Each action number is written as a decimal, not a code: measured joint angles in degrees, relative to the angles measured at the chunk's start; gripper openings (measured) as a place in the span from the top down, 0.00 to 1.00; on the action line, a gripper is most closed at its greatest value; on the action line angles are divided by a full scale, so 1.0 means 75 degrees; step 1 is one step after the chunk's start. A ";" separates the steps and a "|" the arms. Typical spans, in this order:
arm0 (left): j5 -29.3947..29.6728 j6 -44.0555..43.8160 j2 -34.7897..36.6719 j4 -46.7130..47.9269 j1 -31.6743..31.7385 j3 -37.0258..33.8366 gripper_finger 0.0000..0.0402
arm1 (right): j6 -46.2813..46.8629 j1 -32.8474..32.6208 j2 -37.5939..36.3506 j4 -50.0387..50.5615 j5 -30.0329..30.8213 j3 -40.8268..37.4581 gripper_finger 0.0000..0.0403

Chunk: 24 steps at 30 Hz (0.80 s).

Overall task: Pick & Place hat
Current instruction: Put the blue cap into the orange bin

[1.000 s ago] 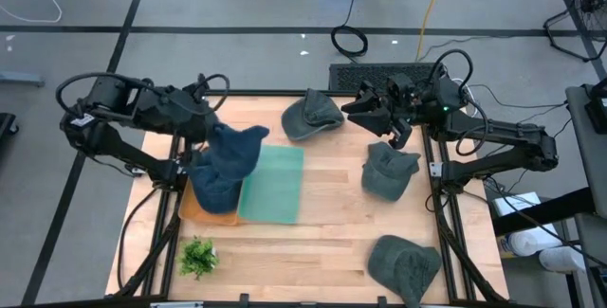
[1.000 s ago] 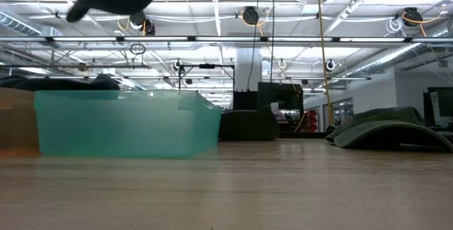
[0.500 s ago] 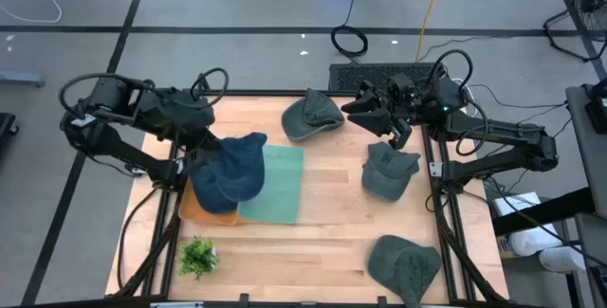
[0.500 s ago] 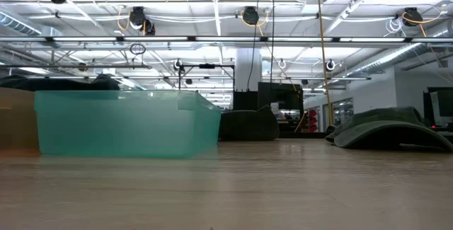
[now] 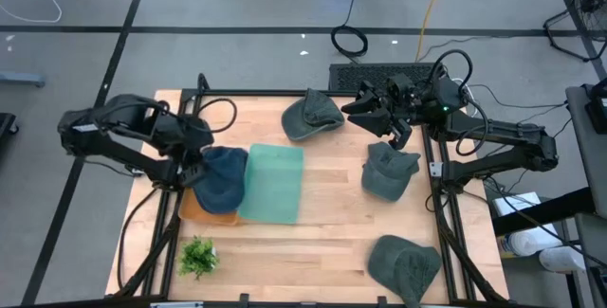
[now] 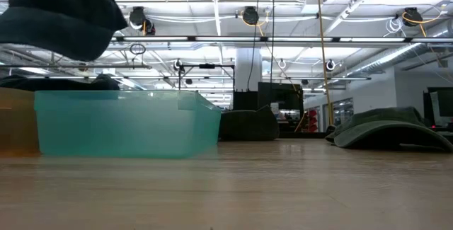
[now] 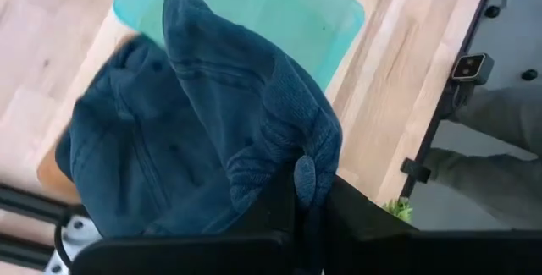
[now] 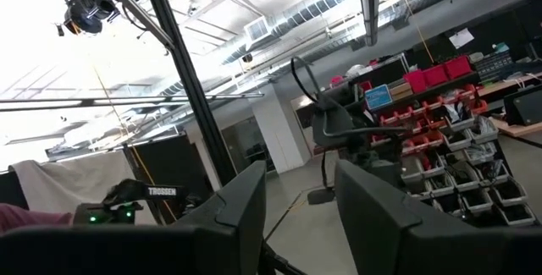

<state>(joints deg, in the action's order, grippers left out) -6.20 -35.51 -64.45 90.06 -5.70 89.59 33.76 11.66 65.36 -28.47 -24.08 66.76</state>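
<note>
A dark blue hat point(image 5: 221, 177) hangs from my left gripper point(image 5: 193, 159), which is shut on it, above the orange bin point(image 5: 207, 217) at the table's left. In the low view the blue hat point(image 6: 60, 14) shows at the top left, above the bins. The left wrist view looks down on the blue hat point(image 7: 212, 131) over the orange bin and the teal bin point(image 7: 279, 13). My right gripper point(image 5: 365, 109) is raised at the far right, tilted upward, open, with nothing between its fingers point(image 8: 246, 207). My left gripper pinches a bunched fold of the blue hat's cloth point(image 7: 306, 172) between its two fingers, coming from above and slanting down. The hat hangs below the fingers, lifted clear, spread loosely over the orange bin.
The teal bin point(image 5: 273, 183) stands beside the orange one. Green hats lie at the far middle point(image 5: 311, 116), at the right point(image 5: 389, 171) and at the near right corner point(image 5: 405, 265). A small green plant point(image 5: 198, 256) sits near the front left.
My left gripper has sunk and drawn back toward the table's left edge, rolling as it went. The blue hat, still held, has come down lower and now hangs over the orange bin rather than over the teal bin's edge.
</note>
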 joint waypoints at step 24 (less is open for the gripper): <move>-0.0088 0.0677 0.0453 -0.0015 -0.0203 -0.2437 0.95 | 0.0006 -0.0006 0.0000 0.0029 -0.0014 0.0000 0.68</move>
<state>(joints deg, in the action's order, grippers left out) -6.87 -30.43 -61.05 89.95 -7.22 71.32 33.80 11.62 65.36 -28.25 -24.18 66.76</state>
